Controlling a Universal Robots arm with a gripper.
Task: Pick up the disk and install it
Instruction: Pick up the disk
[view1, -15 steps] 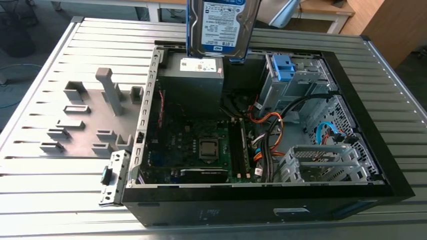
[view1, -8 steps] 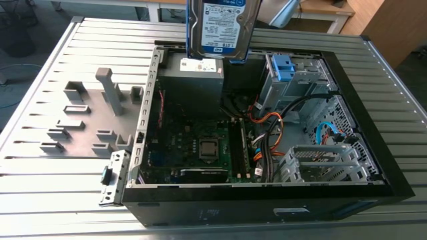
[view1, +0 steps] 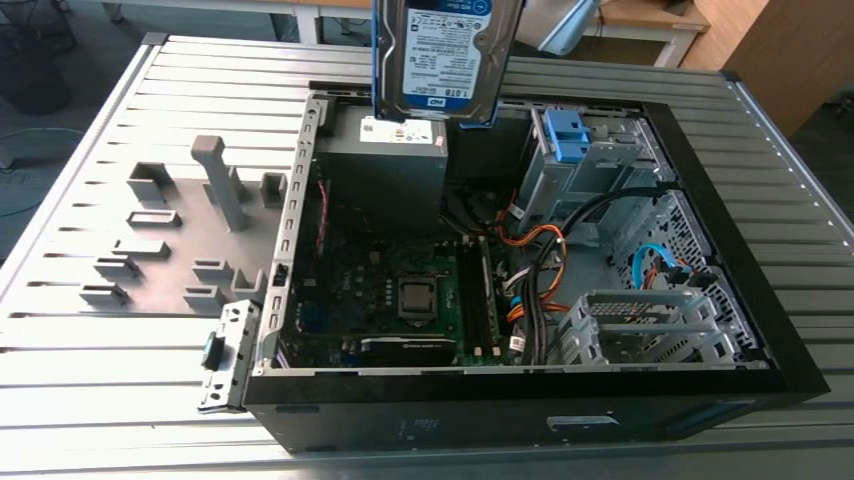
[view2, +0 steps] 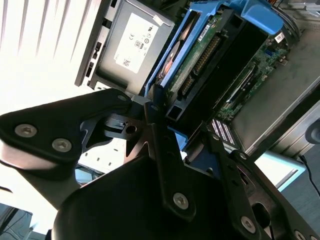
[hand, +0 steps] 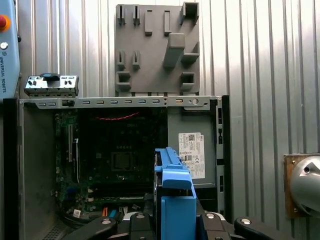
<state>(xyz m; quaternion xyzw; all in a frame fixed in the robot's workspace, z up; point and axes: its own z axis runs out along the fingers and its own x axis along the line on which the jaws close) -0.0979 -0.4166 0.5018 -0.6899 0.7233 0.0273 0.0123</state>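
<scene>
The disk (view1: 441, 55), a silver drive with a white-and-blue label and blue side rails, hangs upright above the back of the open computer case (view1: 787, 330). In the second wrist view its green circuit-board side (view2: 200, 60) faces the camera, and my gripper (view2: 187, 142) is shut on it, one black finger (view2: 159, 130) on each side. In the first wrist view the disk's blue rail (hand: 175, 197) stands edge-on between the gripper's fingers (hand: 216, 220), over the case's motherboard (hand: 120, 150).
Inside the case are the grey power-supply box (view1: 387, 150), a bare blue bracket (view1: 567, 140) in the drive bay, orange and black cables (view1: 547, 250) and a metal cage (view1: 641, 330). A grey fixture plate with pegs (view1: 174, 240) lies on the slatted table (view1: 80, 350).
</scene>
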